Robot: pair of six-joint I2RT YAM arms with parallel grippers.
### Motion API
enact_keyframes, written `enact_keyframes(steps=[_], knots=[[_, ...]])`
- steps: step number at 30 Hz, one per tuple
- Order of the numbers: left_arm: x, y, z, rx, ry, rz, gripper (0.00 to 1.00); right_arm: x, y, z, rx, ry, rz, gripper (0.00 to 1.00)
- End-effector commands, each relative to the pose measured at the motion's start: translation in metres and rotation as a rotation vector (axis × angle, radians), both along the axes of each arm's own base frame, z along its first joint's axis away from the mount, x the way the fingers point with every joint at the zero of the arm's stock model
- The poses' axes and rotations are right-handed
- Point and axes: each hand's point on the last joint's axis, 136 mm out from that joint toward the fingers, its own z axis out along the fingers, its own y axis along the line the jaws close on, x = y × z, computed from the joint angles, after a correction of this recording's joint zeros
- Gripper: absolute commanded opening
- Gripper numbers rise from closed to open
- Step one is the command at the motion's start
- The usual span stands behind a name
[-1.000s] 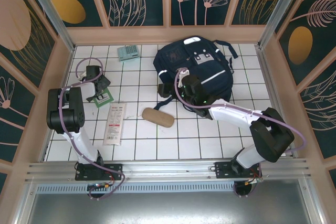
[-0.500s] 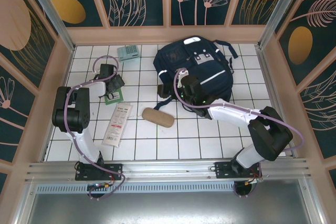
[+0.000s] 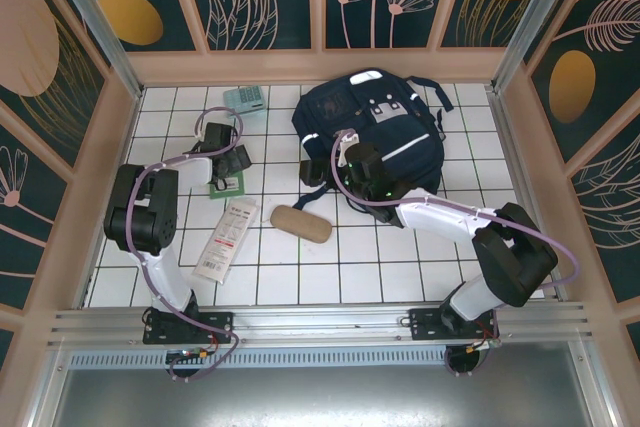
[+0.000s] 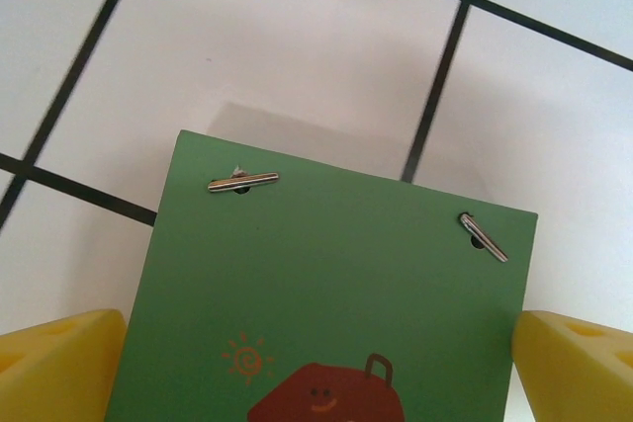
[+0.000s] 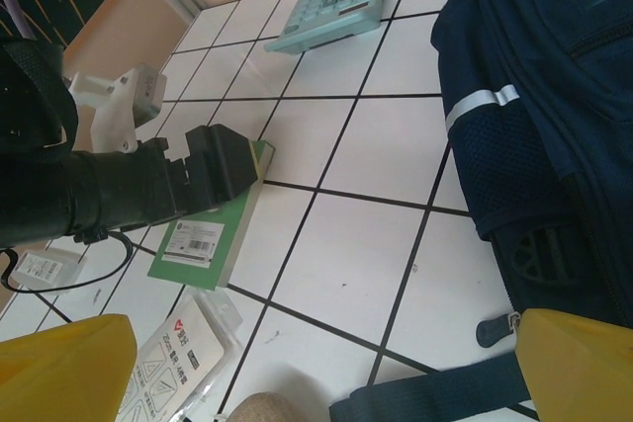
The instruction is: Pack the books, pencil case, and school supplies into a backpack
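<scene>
**Both pincers spread; green book at left**

Left of centre, the left gripper (image 3: 232, 162) straddles the green book (image 3: 228, 186), fingers spread. The pencil case (image 3: 300, 223) lies mid-frame. The right gripper (image 3: 355, 159), also spread, hovers beside the backpack (image 3: 385, 112).

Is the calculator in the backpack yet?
No, the calculator lies out on the table near the back wall, left of the backpack and apart from it.

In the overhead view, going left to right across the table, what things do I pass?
First the white packet → pencil case → backpack. The green book and calculator share the packet's span, so I leave them out.
</scene>
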Motion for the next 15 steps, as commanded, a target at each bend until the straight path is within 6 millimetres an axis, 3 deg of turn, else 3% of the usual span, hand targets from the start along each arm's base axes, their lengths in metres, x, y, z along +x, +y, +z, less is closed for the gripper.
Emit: enact_keyframes(steps=[1,11,15], knots=[[-0.006,-0.015,0.010,-0.045,-0.015,-0.077,0.98,-0.003,0.003,0.009,0.045,-0.012,0.012,0.99],[-0.008,-0.024,0.027,-0.032,-0.061,-0.145,0.98,-0.007,0.000,0.012,0.068,-0.011,0.017,0.99],[-0.014,-0.025,0.010,0.007,0.002,-0.162,0.99,-0.009,-0.003,0.014,0.075,-0.014,0.014,0.99]])
